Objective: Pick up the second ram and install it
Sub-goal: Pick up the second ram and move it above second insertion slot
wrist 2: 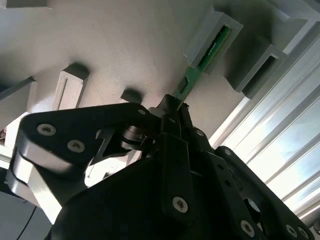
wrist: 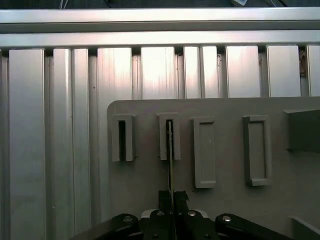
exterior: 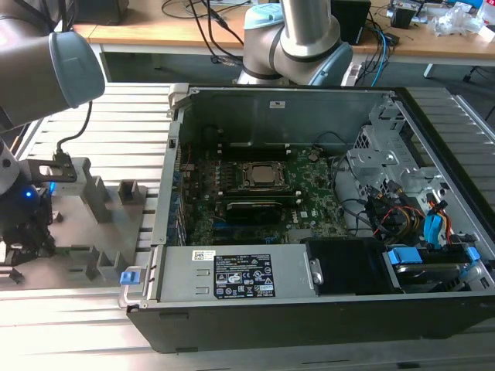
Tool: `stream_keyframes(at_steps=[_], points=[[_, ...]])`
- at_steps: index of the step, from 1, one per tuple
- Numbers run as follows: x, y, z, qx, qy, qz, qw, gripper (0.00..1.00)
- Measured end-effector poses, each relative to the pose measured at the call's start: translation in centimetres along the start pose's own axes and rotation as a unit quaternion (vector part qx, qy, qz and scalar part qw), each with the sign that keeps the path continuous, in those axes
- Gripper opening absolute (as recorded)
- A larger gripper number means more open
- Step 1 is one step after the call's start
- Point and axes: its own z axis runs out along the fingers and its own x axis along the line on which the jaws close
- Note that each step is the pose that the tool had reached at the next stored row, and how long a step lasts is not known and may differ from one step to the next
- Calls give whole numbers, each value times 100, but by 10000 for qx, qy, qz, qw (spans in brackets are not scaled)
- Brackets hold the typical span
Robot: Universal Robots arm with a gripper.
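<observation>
The second ram (wrist 2: 200, 62) is a thin green stick whose far end sits in a slot of a grey fixture block (wrist 2: 212, 37). In the first wrist view it shows edge-on (wrist: 170, 150) inside the second slotted block (wrist: 169, 136). My gripper (wrist 2: 173, 106) (wrist: 172, 196) is closing on the stick's near end, its dark fingers not yet pressed to both faces. In the exterior view the gripper (exterior: 31, 236) hangs low over the grey fixture plate (exterior: 104, 232) at the exterior view's left, well away from the open computer case.
The open computer case (exterior: 309, 301) lies at the centre, with the green motherboard (exterior: 309, 205) and processor socket (exterior: 263, 176) inside. Several grey fixture blocks (exterior: 97, 197) stand on the plate. Ribbed aluminium table rails (wrist: 50, 125) surround it. Cables and drive bays (exterior: 418, 224) fill the case's right.
</observation>
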Motion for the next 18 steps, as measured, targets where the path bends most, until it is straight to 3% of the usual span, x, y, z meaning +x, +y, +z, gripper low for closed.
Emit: stream_keyframes(at_steps=[18], points=[[-1, 0, -12, 1, 0, -30, 10000, 14]])
